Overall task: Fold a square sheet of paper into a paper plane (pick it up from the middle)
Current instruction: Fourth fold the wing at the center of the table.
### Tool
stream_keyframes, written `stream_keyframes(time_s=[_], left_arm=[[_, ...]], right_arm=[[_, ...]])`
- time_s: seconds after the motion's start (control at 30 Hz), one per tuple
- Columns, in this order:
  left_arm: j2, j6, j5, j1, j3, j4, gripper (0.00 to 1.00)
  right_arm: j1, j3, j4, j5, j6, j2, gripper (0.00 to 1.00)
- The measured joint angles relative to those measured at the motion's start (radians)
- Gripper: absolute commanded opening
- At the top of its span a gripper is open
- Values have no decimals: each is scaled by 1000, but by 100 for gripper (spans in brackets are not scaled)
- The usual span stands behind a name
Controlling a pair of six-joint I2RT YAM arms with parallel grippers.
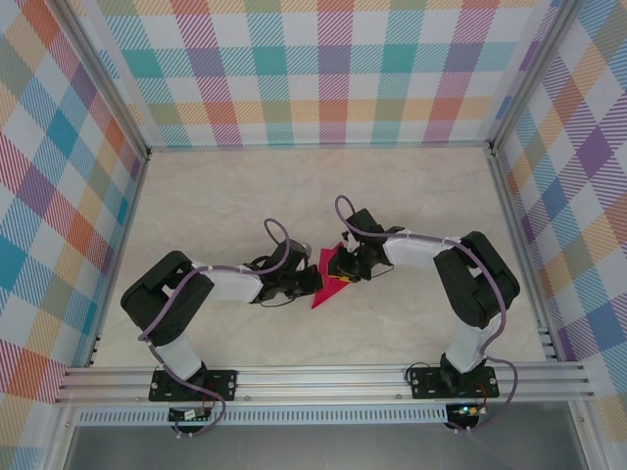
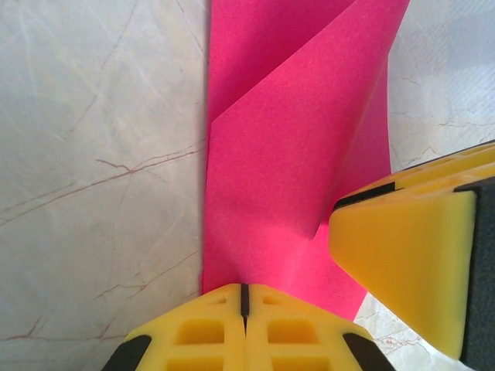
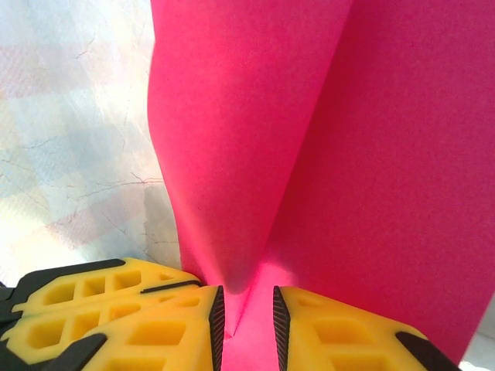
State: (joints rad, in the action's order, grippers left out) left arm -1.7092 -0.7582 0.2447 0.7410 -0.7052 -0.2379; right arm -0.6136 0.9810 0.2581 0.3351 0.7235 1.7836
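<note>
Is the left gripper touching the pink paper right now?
Touching. In the left wrist view the left gripper has its yellow fingers pressed together with the paper plane running straight into the seam between them, no gap showing.

Open marble table [image 1: 323,191] all around the two grippers, crowded together over the folded paper plane [image 1: 328,282] at centre

My table [image 1: 411,196] is a pale, cream, marble-patterned slab with thin brownish veins, which I see up close from both wrists. It is walled on three sides by pastel checked panels [image 1: 323,69] in metal frames. Near the middle of it lies the paper plane [image 1: 326,290], a magenta-pink folded piece with a pointed tip toward the near edge. The surface around it is bare stone pattern on all sides.
</note>
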Motion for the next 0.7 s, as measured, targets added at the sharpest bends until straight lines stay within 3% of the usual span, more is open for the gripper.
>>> stream_keyframes(time_s=[0.5,0.7], left_arm=[[-4,7,0,0,-8,5,0],[-4,7,0,0,-8,6,0]], right_arm=[[-9,-103,-136,-10,1,-164,30],[-10,-110,-168,-10,5,-173,19]])
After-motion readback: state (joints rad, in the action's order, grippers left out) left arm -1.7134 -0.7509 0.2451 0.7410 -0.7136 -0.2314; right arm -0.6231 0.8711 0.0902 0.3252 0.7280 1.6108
